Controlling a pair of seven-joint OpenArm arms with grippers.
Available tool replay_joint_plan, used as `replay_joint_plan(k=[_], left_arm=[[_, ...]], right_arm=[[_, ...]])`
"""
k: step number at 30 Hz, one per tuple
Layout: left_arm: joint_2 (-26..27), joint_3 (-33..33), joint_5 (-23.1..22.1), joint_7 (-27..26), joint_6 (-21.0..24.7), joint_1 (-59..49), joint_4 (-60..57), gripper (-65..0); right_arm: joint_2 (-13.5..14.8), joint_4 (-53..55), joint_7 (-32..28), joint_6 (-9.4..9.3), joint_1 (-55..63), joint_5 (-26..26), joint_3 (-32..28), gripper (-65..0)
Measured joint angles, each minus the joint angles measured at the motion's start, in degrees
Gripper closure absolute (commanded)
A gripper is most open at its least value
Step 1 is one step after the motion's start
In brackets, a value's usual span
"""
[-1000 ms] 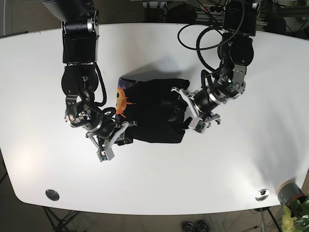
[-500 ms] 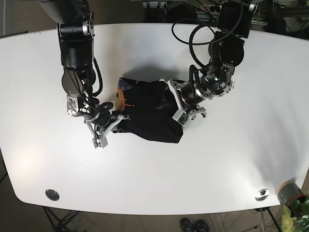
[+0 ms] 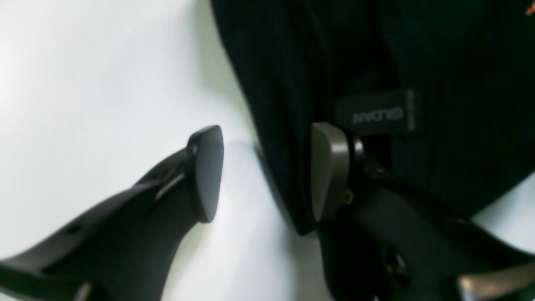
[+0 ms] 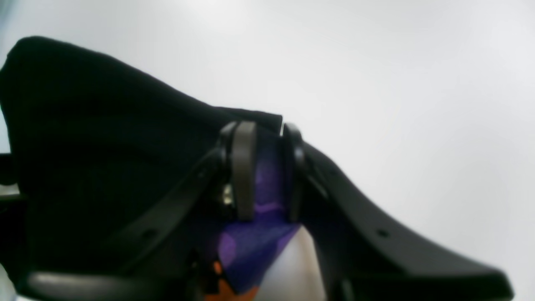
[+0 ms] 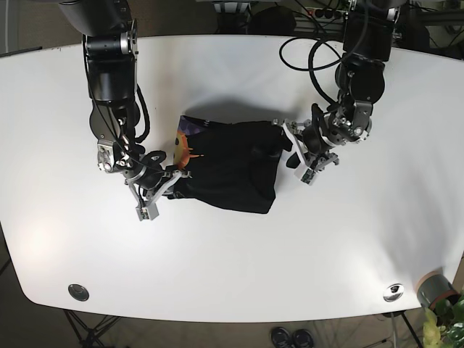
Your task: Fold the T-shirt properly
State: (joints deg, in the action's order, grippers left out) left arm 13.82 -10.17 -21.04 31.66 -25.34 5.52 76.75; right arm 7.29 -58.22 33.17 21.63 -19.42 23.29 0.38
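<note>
While we work on the fold, the white bench (image 5: 348, 246) holds the black T-shirt (image 5: 232, 170) near its middle, lying flat in a thick dark bundle between our two arms. We think the shirt sits there so both arms can reach an edge from each side. Our right gripper (image 4: 264, 167) is at the side with the picture on it, and its fingers (image 4: 244, 167) are pressed together on a bit of the T-shirt, with purple cloth showing between them. We think it pinches that edge so it can lift or pull it over. Our left gripper (image 3: 263, 171) is at the other side, and its fingers (image 3: 328, 169) are wide apart. One finger rests on the bare bench and the other lies on the dark cloth, with the shirt's edge between them, so we guess it is ready to close there. The T-shirt looks soft and black, already folded into layers, with a bright orange sun print (image 5: 181, 151) and a small neck label (image 3: 378, 113) showing.
</note>
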Motion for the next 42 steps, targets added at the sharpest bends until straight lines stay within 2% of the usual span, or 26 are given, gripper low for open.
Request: replay_joint_plan(k=[11,14,18,23,28,33,42], left_arm=[[-1.2,-1.51,0.83,-1.16,0.42,3.56,-1.92,-30.4],[-1.36,-1.53,0.68,-1.29,0.37,5.84,-3.69,-30.4],[-1.29,-2.84,0.52,-2.03,0.42,10.54,-10.29,-30.0],[-2.84,-9.79,0.85,-9.11,1.2,16.59,-19.93,-30.0],[-3.91,-11.65,0.57,-9.6,0.09,21.29,-23.93,-30.0],[-3.69,-11.26,0.87,-9.75,0.87,24.85,-24.55,-30.0],[-4.68,-11.3,0.85,-9.05,0.42,28.39,-23.3,-30.0]], right_arm=[[0.04,-0.02,-0.17,-0.15,0.28,0.04,0.04,-9.7],[0.07,-0.98,-0.7,0.52,1.31,0.07,0.04,-9.7],[0.26,-5.62,-0.15,0.9,4.66,-0.13,0.13,-9.7],[1.27,-12.48,-0.39,1.16,10.82,0.28,0.11,-9.7],[1.6,-18.43,-0.17,0.92,15.93,-0.35,0.22,-9.7],[1.57,-23.06,-0.13,0.74,20.44,-0.35,-0.15,-9.5],[1.27,-28.35,0.63,0.5,23.76,-0.35,-4.59,-9.5]])
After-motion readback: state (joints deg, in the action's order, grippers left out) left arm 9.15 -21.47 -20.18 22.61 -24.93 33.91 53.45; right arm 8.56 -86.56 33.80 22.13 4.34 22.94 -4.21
